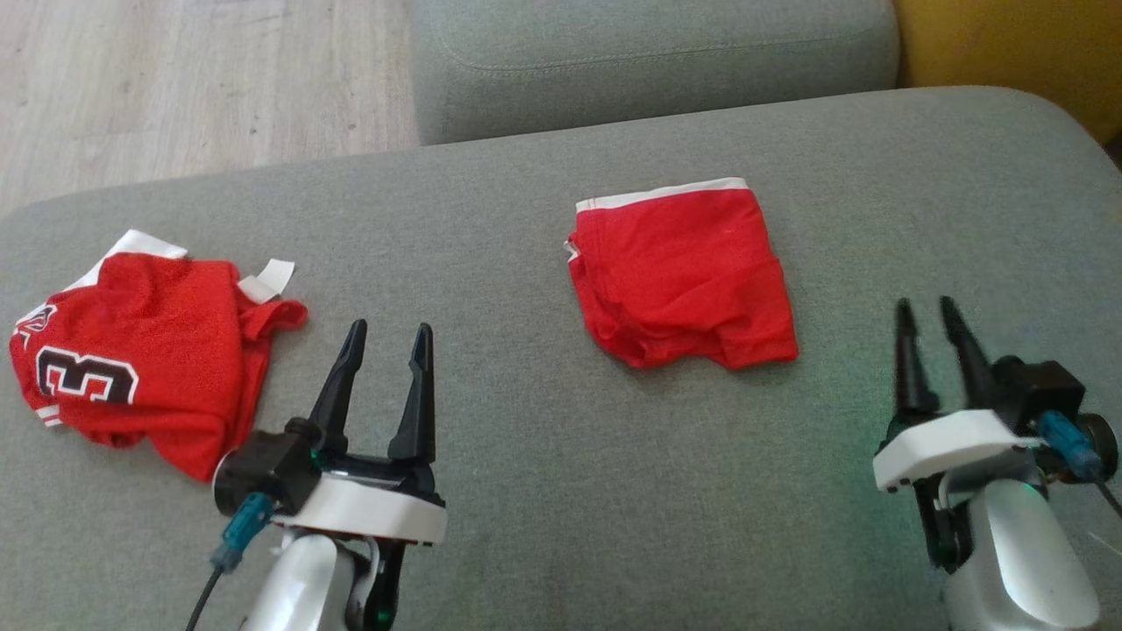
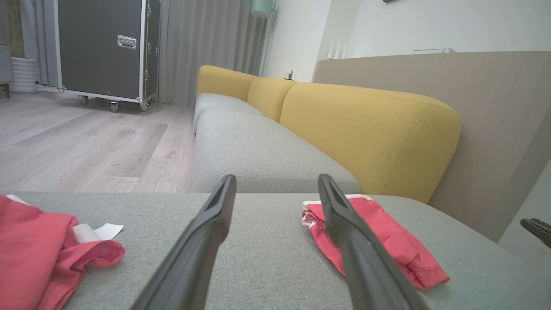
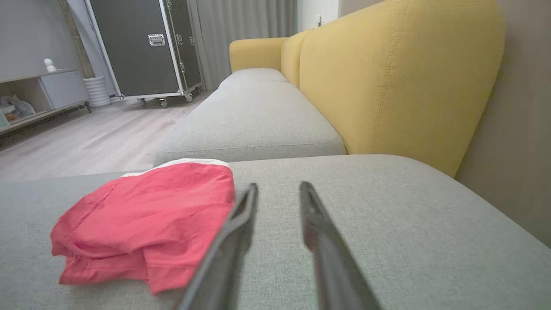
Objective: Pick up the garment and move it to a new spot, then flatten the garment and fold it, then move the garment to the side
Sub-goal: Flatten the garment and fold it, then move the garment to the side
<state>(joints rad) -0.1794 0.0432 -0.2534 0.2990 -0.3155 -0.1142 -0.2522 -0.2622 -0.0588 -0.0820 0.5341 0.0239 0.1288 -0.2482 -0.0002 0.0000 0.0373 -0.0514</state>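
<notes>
Red jersey [image 1: 149,350] crumpled, its number partly folded under. Shorts [image 1: 684,280] lie between the wide-spread left gripper [image 1: 390,327] and the narrowly parted right gripper [image 1: 925,302], both empty.

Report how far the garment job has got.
Done: the red shorts lie folded on the grey cushion. In hand: nothing; the left pincer and right pincer stand open, empty, clear of the cloth. Remaining: the red jersey lies crumpled, unfolded, near the left pincer.
</notes>
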